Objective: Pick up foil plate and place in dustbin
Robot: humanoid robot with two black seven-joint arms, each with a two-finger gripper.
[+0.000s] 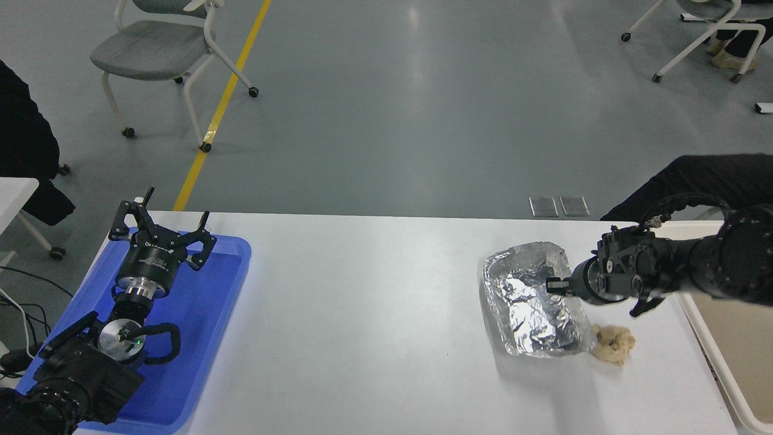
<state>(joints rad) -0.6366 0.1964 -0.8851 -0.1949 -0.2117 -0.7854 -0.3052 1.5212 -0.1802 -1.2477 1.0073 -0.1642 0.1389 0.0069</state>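
Observation:
The foil plate (534,299), a shiny wrinkled silver tray, is at the right of the white table, tilted with its right side raised off the surface. My right gripper (552,284) comes in from the right edge and is shut on the foil plate's right rim. The beige dustbin (728,374) stands beside the table at the far right; only its rim and part of its inside show. My left gripper (160,232) is open and parked over the blue tray at the lower left.
A small tan paper wad (613,344) lies on the table just right of the foil plate's near corner. A blue tray (205,338) sits at the table's left end. A dark sleeve (694,181) shows at the far right. Chairs stand on the floor beyond.

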